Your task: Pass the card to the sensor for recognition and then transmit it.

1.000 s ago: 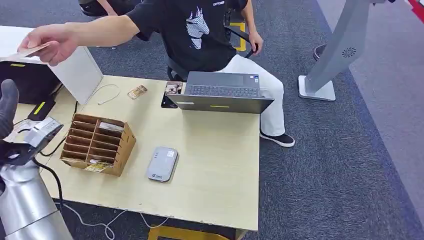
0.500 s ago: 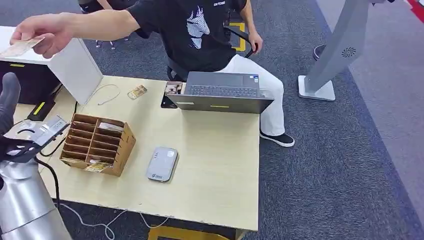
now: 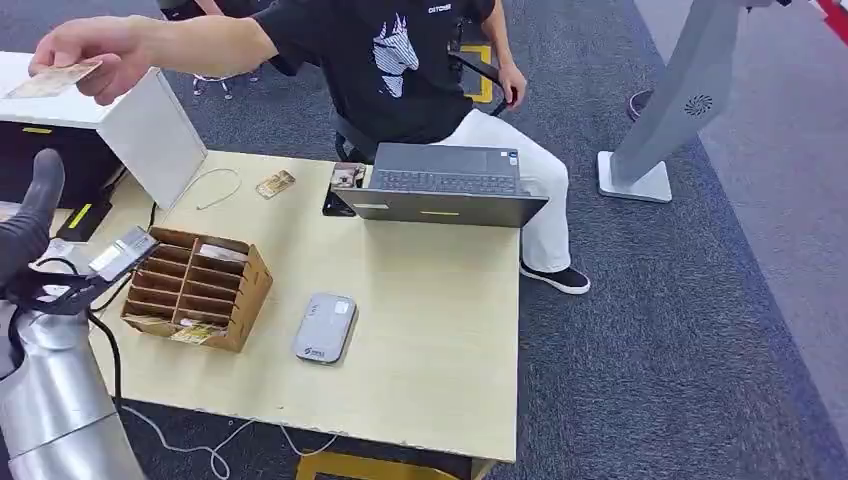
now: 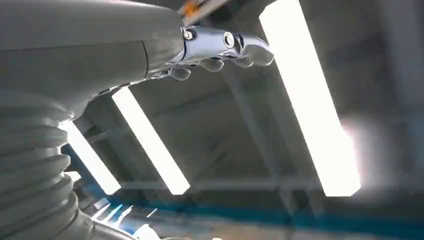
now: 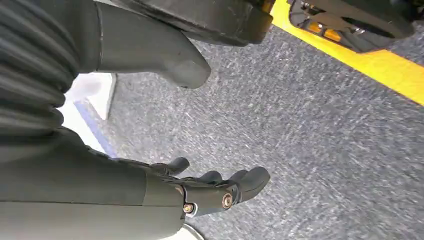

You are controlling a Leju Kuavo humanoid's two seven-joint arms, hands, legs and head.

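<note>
I see the card [image 3: 52,80] in the person's hand [image 3: 85,62], up beyond the fingertips of my left hand [image 3: 25,235], well apart from them. My left hand holds nothing and its fingers are loosely open; the right hand [image 5: 215,187] hangs with its fingers a little curled on nothing. I judge the transmit is finished, so I should bring the left hand down slowly, clear of the cardboard organizer [image 3: 195,288] just beside it.

Tan card [image 3: 52,80] (person-held) — sensor [image 3: 325,327] on table
</note>
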